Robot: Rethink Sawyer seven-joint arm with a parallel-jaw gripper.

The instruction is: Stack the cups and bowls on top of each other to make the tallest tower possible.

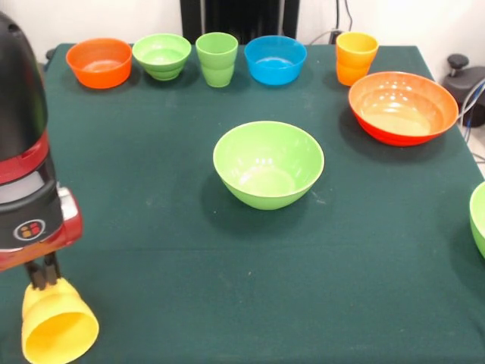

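Observation:
My gripper [43, 282] hangs at the front left of the green table [167, 250], shut on the base of the yellow cup [59, 324]. The cup is tilted, mouth towards the camera. Along the far edge stand a small orange bowl [99, 62], a small light green bowl [161, 55], a light green cup [217, 58], a small blue bowl [275, 59] and an orange-yellow cup [355, 57]. A large orange-red bowl [402, 106] sits at the right. A large light green bowl [268, 163] sits mid-table. Another light green bowl [479, 218] is cut off by the right edge. The purple bowl is out of view.
The robot's black pedestal [239, 15] stands behind the far edge. A black knobbed object [461, 76] and cables lie off the table's right side. The arm's red and black body [26, 174] fills the left edge.

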